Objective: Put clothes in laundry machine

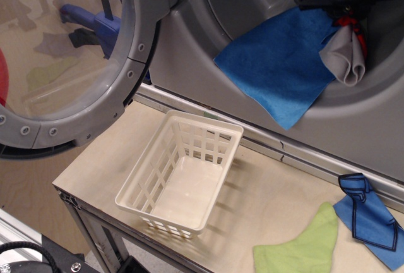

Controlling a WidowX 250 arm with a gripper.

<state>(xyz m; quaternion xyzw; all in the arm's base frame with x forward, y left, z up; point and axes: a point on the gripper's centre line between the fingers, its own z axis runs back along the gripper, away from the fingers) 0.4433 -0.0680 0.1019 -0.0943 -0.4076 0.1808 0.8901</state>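
My gripper (344,1) is at the top right, inside the mouth of the grey laundry machine drum (246,1). It is opening to let go of the clothes bundle. The bright blue cloth (278,64) hangs out and drapes over the drum's lower rim. The light grey cloth (346,61) hangs folded just to its right. A bit of the red cloth (358,25) shows under the gripper. The round clear-windowed door (63,58) stands open at the left.
A white slatted basket (183,178) stands on the wooden table (101,159) in front of the machine. A lime green cloth (303,244) and a blue cloth with dark stitched edges (369,219) lie at the table's right.
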